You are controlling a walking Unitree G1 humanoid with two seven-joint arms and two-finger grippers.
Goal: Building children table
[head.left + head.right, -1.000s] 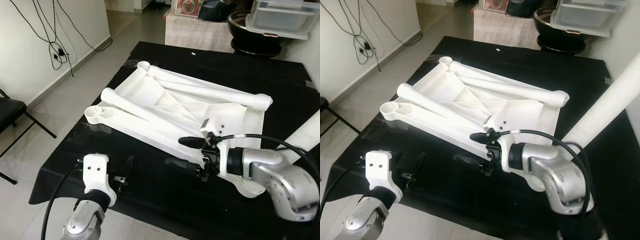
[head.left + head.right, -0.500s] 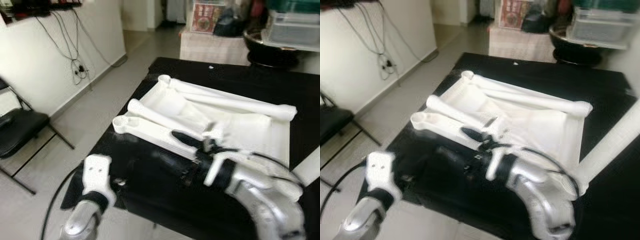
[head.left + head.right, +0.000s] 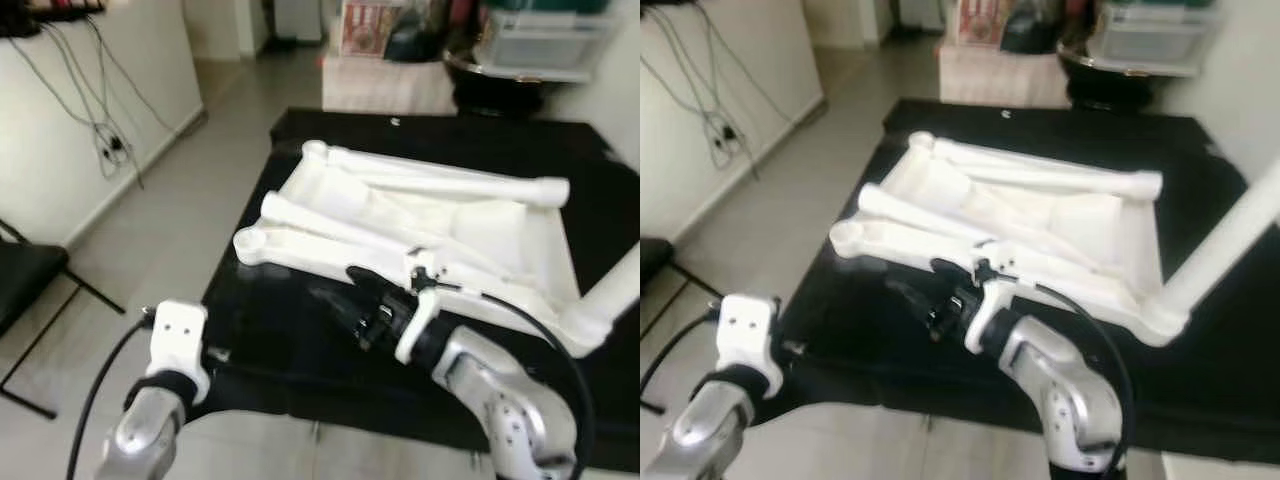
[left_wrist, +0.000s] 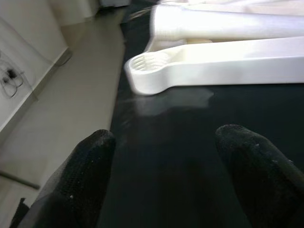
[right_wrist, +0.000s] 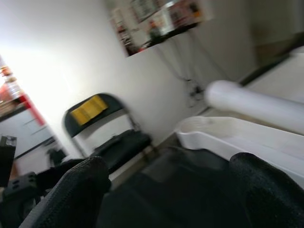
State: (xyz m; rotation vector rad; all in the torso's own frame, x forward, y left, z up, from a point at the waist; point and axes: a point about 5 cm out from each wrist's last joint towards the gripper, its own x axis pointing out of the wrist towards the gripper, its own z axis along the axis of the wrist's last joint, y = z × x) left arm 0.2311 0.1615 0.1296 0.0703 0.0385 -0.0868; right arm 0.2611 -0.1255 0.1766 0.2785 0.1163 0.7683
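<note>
White tabletop [image 3: 440, 215] lies upside down on a black-covered surface [image 3: 300, 330], close to its left edge. Three white legs [image 3: 330, 225] lie across its underside; one long tube [image 3: 450, 180] runs along the far edge. A fourth leg [image 3: 615, 295] rises tilted from the tabletop's near right corner.

Right tool [image 3: 362, 305] hovers over the black cloth just beside the tabletop's near edge, fingers spread, nothing between them. In the right wrist view both fingertips [image 5: 76, 190] stand apart, with a rounded corner socket [image 5: 199, 128] beyond.

Left tool [image 4: 166, 190] hovers over the surface's near left corner, released and empty; its fingers [image 4: 85, 166] stand wide apart over the cloth, facing the tabletop's corner socket [image 4: 147, 71]. Left arm [image 3: 165, 400] shows below.

Black folding chair [image 3: 25, 285] stands on the floor at left; cables [image 3: 110, 150] hang on the wall.
</note>
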